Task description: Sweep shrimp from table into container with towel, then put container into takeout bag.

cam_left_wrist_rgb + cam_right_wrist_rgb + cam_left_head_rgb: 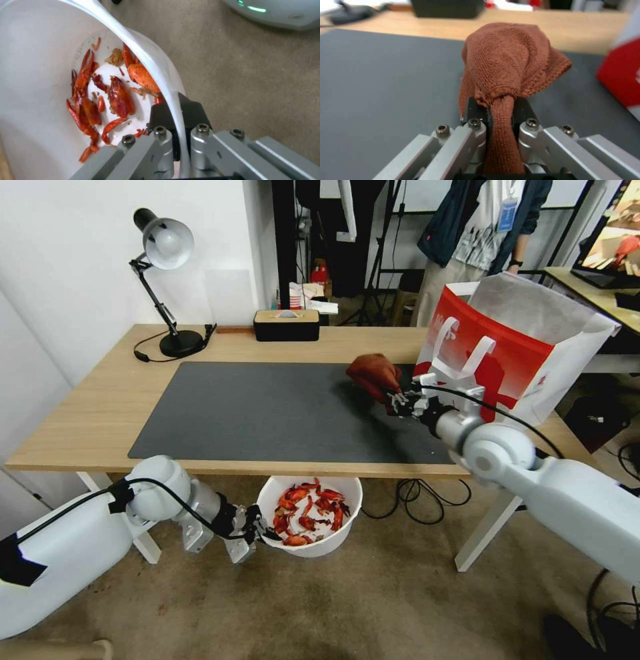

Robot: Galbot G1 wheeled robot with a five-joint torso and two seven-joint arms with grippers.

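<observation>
The sweeping looks done: the grey mat (280,410) on the table (87,413) is bare of shrimp (308,511), which lie in the container (311,515) held below the table's near edge. The step in hand, as I judge it, is getting rid of the towel (375,373) and bringing the container up toward the takeout bag (517,347). To do it well, the container should stay level as it rises and clear the table's near edge with room to spare, since it hangs from one point on its rim and could tip or slip. The left gripper (257,527), under the table's near edge, is closed tight on the container's rim, one finger (160,117) inside the wall and the other outside (the white wall runs straight between them). The right gripper (400,400), above the mat toward the table's right end and just beside the bag, is clamped shut on a bunched fold of the towel, which stands up from the fingers.
</observation>
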